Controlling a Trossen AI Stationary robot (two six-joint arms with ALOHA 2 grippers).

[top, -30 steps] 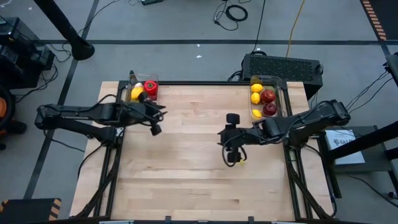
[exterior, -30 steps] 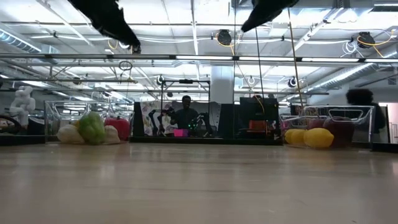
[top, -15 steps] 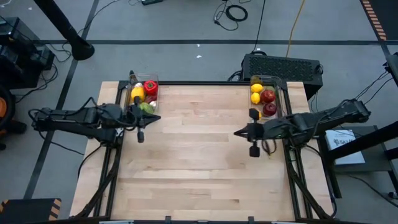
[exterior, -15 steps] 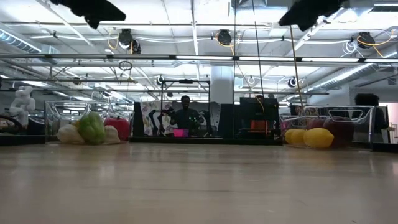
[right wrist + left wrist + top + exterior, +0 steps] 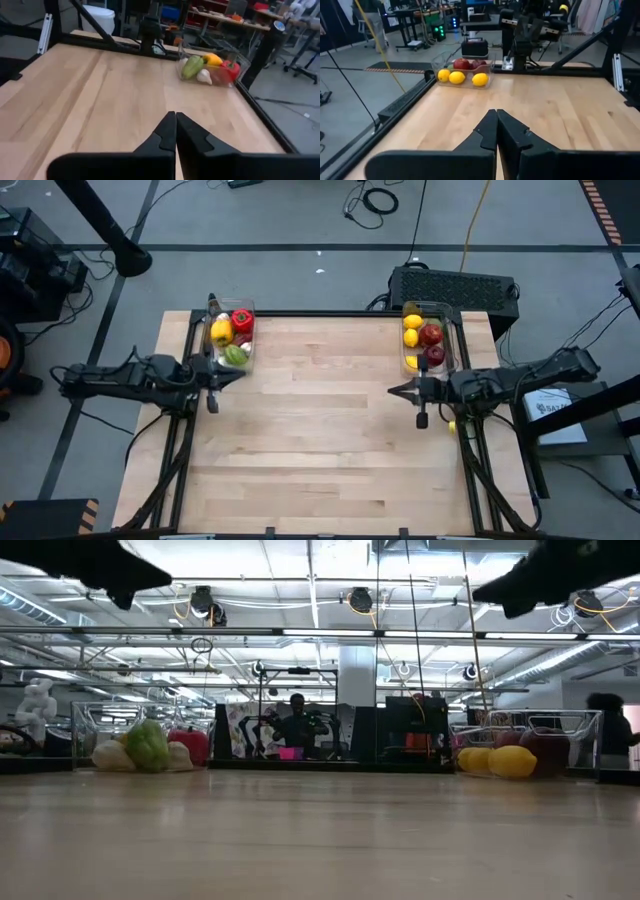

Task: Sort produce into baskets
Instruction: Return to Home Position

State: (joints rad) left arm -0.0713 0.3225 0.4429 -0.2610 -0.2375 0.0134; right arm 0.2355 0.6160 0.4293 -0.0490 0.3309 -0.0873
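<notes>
Two clear bins stand on the table's far edge. The left bin (image 5: pixel 230 338) holds a yellow pepper, a red pepper, a green piece and white garlic; it also shows in the right wrist view (image 5: pixel 210 67). The right bin (image 5: pixel 427 340) holds lemons and red apples; it also shows in the left wrist view (image 5: pixel 462 75). My left gripper (image 5: pixel 240 370) is shut and empty near the left bin's near end, pointing toward the table's right; its shut fingers show in its wrist view (image 5: pixel 496 114). My right gripper (image 5: pixel 392 391) is shut and empty just near of the right bin, pointing left (image 5: pixel 175 116).
A black box with cables (image 5: pixel 455 285) sits behind the right bin, off the table. A black frame rail (image 5: pixel 320 313) runs along the far edge. The bare wooden tabletop (image 5: pixel 320 440) lies between and in front of the arms. A person (image 5: pixel 297 725) sits in the room beyond.
Both arms have drawn back from the middle of the table. My left gripper has gone toward the table's left edge, my right gripper toward the right edge and a little toward the far side. Both have turned about their wrists. The produce in the bins has stayed still.
</notes>
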